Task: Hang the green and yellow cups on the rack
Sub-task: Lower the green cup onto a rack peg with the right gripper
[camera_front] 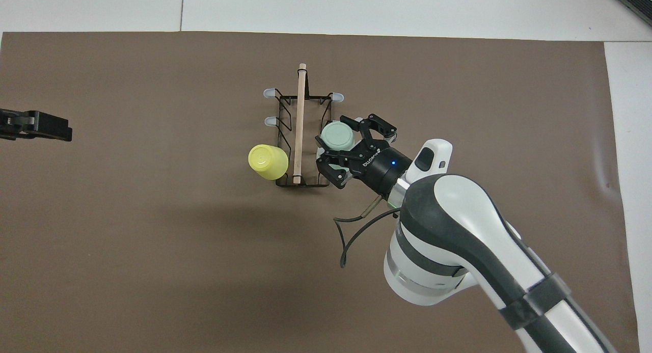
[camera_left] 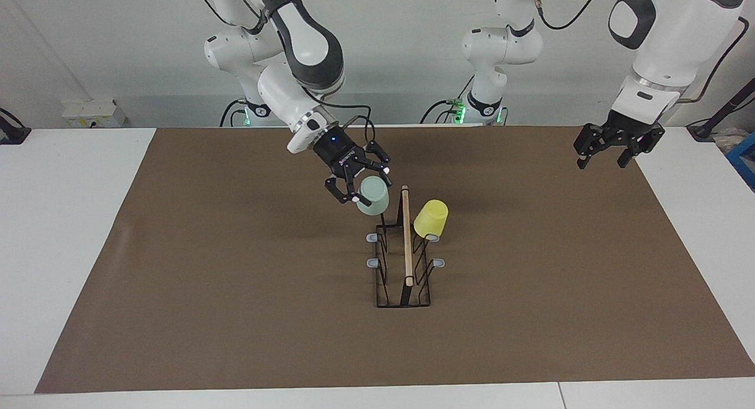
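Mid-mat, the narrow black wire rack with a light wooden rod along its top and grey-tipped pegs stands on the brown mat. My right gripper is clenched on the pale mint green tapered plastic cup, smooth, held mouth-down just beside the rack on the right arm's side, at the end nearest the robots. Bright yellow tapered plastic cup sits tilted, inverted on a peg on the left arm's side. My left gripper waits over the mat's edge at the left arm's end, fingers spread, nothing in them.
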You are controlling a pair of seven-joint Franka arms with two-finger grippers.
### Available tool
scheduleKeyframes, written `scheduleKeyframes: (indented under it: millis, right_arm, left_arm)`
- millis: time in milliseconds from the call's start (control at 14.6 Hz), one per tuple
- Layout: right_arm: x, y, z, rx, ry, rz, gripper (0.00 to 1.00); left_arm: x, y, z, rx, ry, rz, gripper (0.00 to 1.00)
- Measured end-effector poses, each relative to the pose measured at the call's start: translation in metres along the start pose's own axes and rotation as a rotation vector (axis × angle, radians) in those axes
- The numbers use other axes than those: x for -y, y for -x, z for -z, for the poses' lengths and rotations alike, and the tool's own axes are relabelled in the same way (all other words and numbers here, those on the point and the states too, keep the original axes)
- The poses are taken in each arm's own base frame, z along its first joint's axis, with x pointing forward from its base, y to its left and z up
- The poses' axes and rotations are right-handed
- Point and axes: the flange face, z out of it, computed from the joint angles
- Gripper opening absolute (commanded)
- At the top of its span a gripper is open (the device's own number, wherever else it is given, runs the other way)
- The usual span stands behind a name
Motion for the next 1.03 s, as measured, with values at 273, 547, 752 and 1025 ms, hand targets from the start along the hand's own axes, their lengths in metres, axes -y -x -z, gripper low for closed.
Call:
scheduleKeyframes:
  millis: [273, 547, 752, 1025]
  right_arm:
    - [0.000, 0.008, -0.005, 0.008, 0.001, 0.008, 0.00]
    - [0.003, 0.025, -0.010, -0.003, 0.012, 0.017, 0.00]
    - [0.004, 0.031, -0.012, 0.001, 0.009, 0.021, 0.00]
    - [0.008, 0.053, -0.023, -0.017, -0.019, 0.028, 0.00]
  left_arm:
    - [-0.018, 0.004, 0.005, 0.034, 0.004, -0.032, 0.92]
    - [-0.019, 0.007, 0.003, 0.062, 0.006, -0.034, 0.93]
    - [-0.014, 0.008, 0.001, 0.070, 0.006, -0.027, 0.93]
    - [-0.014, 0.009, -0.003, 0.078, 0.008, -0.033, 0.94]
